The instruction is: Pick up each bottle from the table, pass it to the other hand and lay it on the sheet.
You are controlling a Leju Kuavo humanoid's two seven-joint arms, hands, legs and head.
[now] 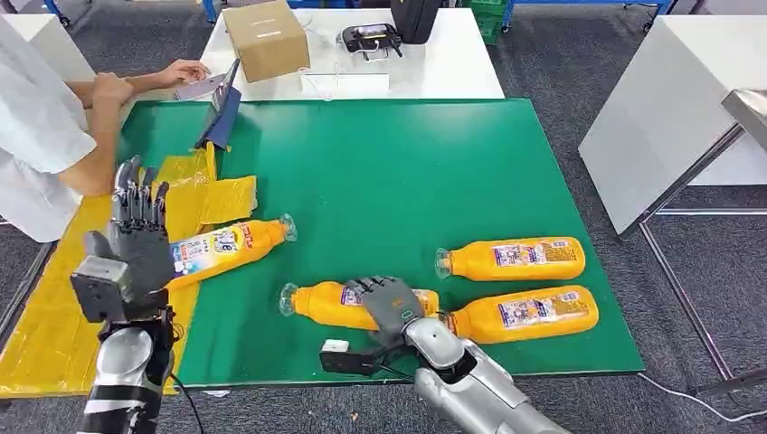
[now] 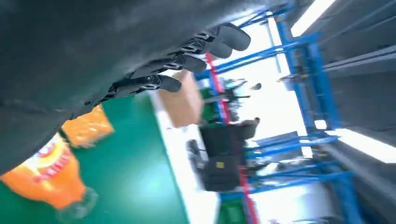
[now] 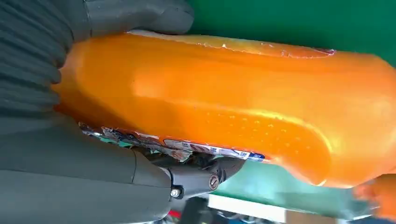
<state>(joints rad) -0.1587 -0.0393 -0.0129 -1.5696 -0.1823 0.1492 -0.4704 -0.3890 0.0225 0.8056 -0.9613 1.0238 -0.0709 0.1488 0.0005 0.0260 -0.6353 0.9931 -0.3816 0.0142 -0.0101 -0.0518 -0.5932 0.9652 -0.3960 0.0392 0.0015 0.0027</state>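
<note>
At the far left a person (image 1: 41,136) in white is leaning over the yellow sheet (image 1: 54,334), which is lying along the left edge of the green mat (image 1: 389,172). The left hand (image 1: 137,237) is hovering upright above the sheet, fingers straight, slightly apart and holding nothing. Just right of it, a first orange bottle (image 1: 226,247) is lying half on the sheet, cap pointing right. Near the middle front, the right hand (image 1: 391,306) is wrapping around a second orange bottle (image 1: 339,304) lying on the mat, thumb and fingers pressing on opposite sides. Further right, two more bottles are lying on the mat: the third bottle (image 1: 516,259) farther, the fourth bottle (image 1: 529,313) nearer.
</note>
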